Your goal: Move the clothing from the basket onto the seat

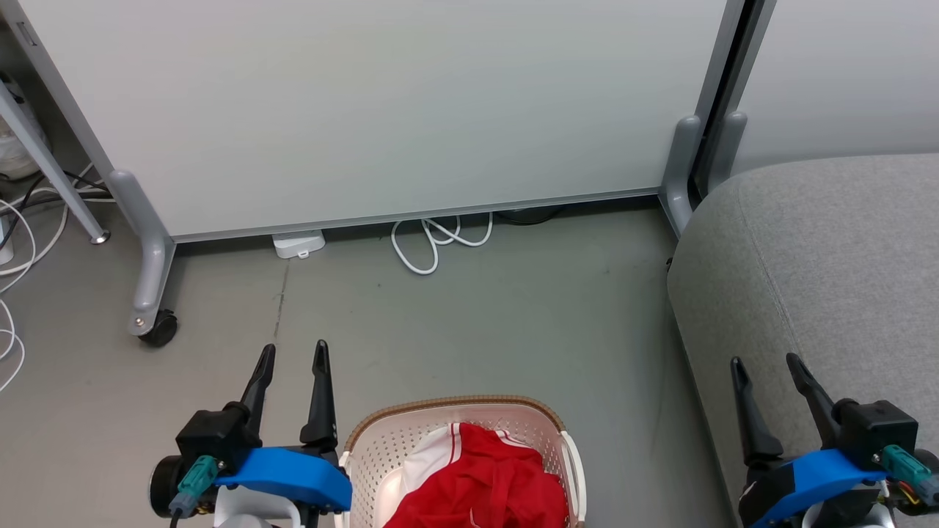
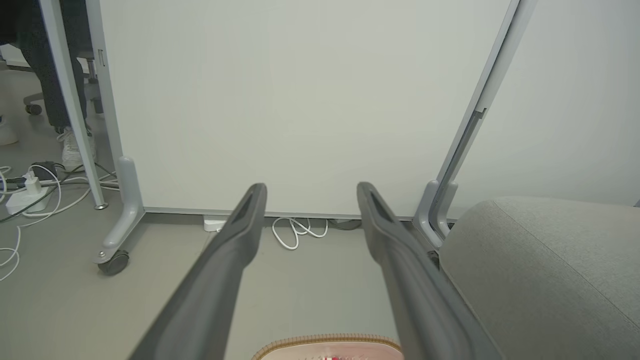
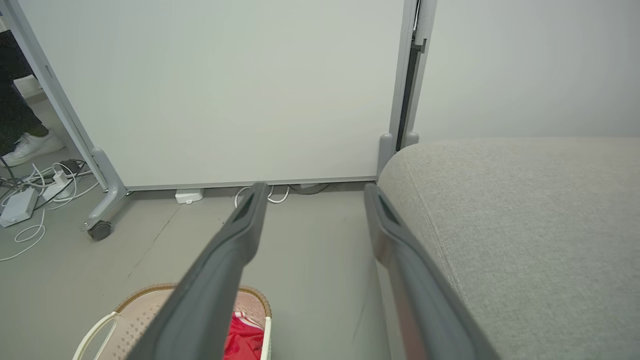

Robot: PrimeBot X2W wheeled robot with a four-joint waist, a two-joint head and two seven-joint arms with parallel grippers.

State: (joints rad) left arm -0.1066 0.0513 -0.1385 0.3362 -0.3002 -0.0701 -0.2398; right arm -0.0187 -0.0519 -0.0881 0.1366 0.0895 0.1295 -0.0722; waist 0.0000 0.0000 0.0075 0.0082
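Observation:
The cream basket (image 1: 381, 433) with its brown woven rim stands on the floor at the bottom centre, and red clothing (image 1: 491, 477) with white panels lies bunched inside it. Its rim (image 2: 325, 342) peeks in at the bottom of the left wrist view, and the basket (image 3: 130, 315) with red fabric (image 3: 245, 337) shows low in the right wrist view. The grey seat (image 1: 821, 257) fills the right side. My left gripper (image 1: 293, 356) hovers open just left of the basket. Over the seat's front edge my right gripper (image 1: 766, 367) is open, holding nothing.
A white wheeled partition panel (image 1: 367, 110) stands behind, its castor leg (image 1: 150, 293) at the left and another leg (image 1: 682, 169) by the seat. White cables (image 1: 436, 238) and a power adapter (image 1: 298, 243) lie at its base. A person's shoe (image 3: 30, 145) stands far left.

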